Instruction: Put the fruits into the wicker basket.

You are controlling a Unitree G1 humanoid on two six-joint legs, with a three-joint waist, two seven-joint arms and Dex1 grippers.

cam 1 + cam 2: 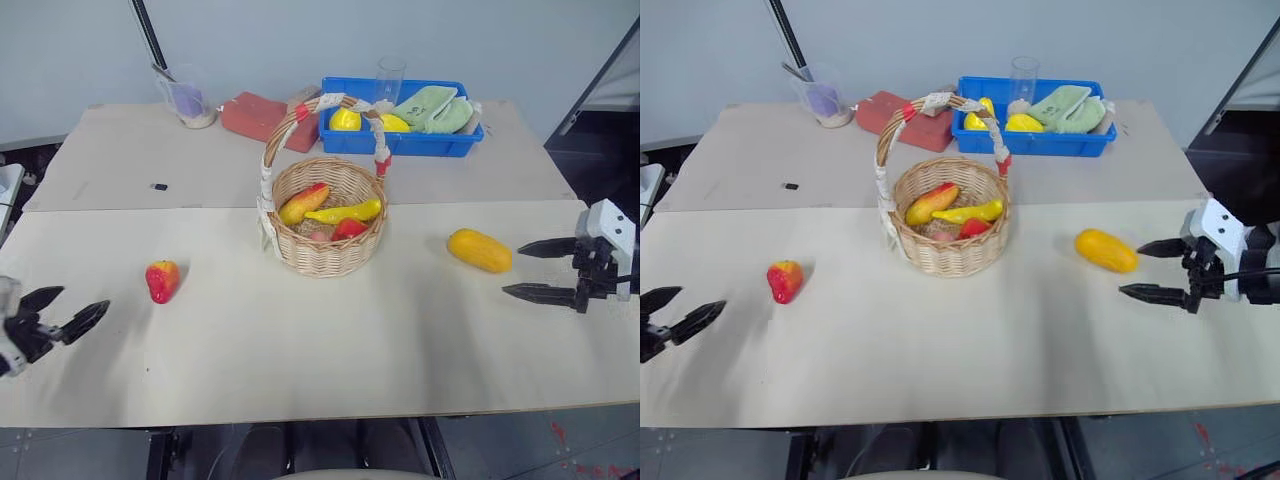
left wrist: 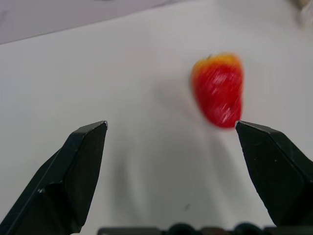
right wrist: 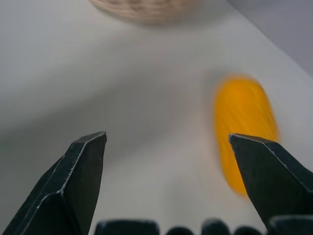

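Your left tool [image 1: 72, 312] hangs low over the worktop [image 1: 320, 350] at about 8 o'clock, fingers spread wide, holding nothing. The red fruit [image 1: 162, 280] lies near it, toward the middle, untouched. Your right tool [image 1: 532, 270] sits at about 3 o'clock, fingers just as wide and empty, tips pointing at the orange fruit [image 1: 480, 250] just beside them. The basket [image 1: 330, 225] stands upright at the centre between the two fruits, already holding several other fruits. A blue tray [image 1: 400, 140] rests at 12 o'clock behind it.
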